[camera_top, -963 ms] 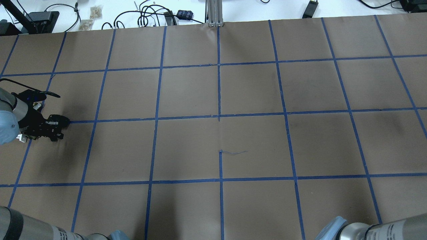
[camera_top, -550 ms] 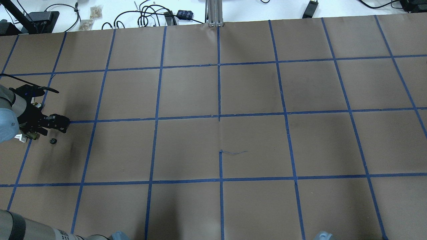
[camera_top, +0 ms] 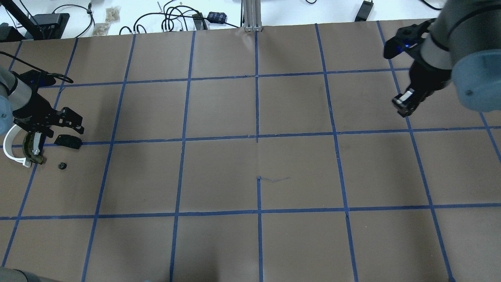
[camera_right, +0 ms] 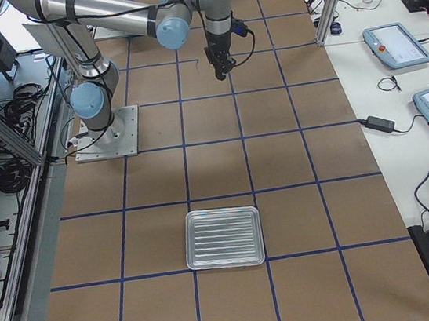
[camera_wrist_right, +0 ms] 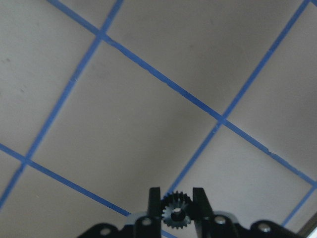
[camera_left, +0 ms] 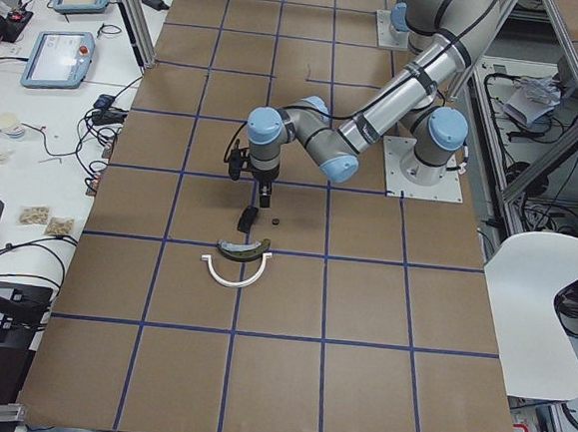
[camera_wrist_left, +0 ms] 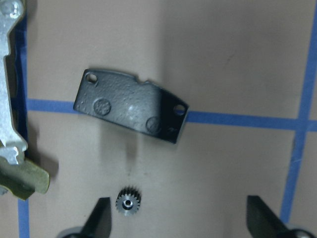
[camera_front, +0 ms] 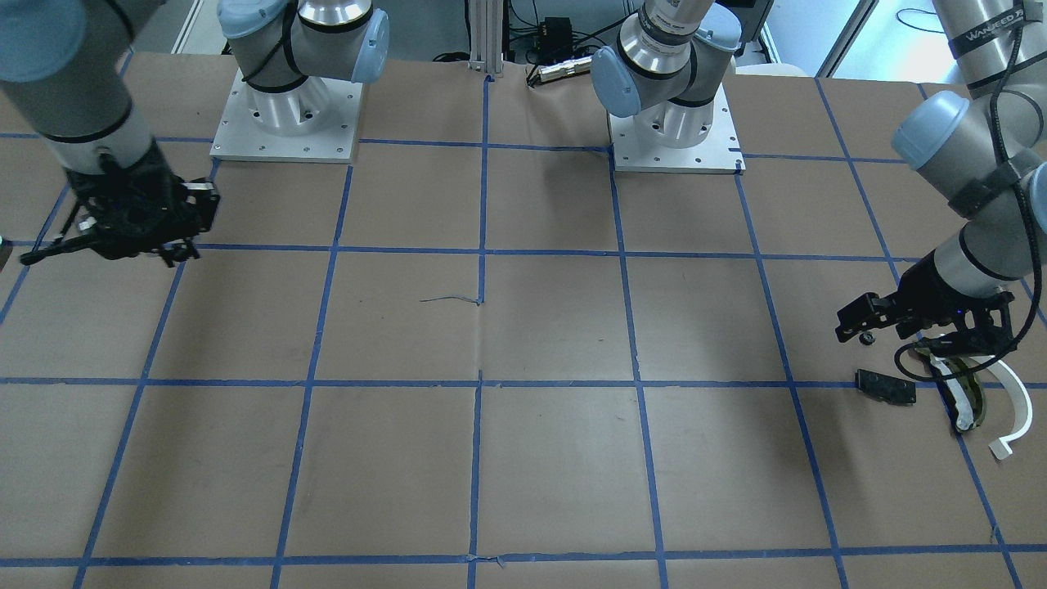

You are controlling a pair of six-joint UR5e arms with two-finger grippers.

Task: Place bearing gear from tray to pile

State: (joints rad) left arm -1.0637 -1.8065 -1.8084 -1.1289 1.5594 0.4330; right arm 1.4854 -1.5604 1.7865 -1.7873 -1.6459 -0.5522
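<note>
Two small gears are accounted for, one at each end of the surface (camera_top: 219, 176).

Far left: the pile consists of a white curved arc (camera_top: 4, 147), an olive-and-white curved piece (camera_top: 27, 147) and a flat black plate (camera_wrist_left: 131, 105). A loose gear (camera_wrist_left: 129, 201) lies flat, bore up, near the plate on the robot's side. The left gripper (camera_wrist_left: 179, 213) hangs over this group. Its fingers (camera_wrist_left: 100, 218) are spread wide with nothing between them. In the wrist view the loose gear appears just beside one fingertip; contact cannot be confirmed.

Far right: the right gripper (camera_top: 405, 105) is raised over the far part of the surface. Its fingers are clamped on the bearing gear (camera_wrist_right: 176, 214), pinching it across the toothed rim with the bore facing the wrist camera.

Right end: the metal tray (camera_right: 220, 212) shows only in the right side view, well apart from both grippers.

Governing relation: the pile lies to the robot's left of the held bearing gear, with nearly the whole width of the surface between them. The left arm is nearer the pile by far, yet it is the right arm that carries the part.

Assessment: the remaining work is a long leftward carry, and the natural set-down spot is near the middle of the surface. The left gripper is well to the left of that spot, and clearance between the two arms is the point to watch.
</note>
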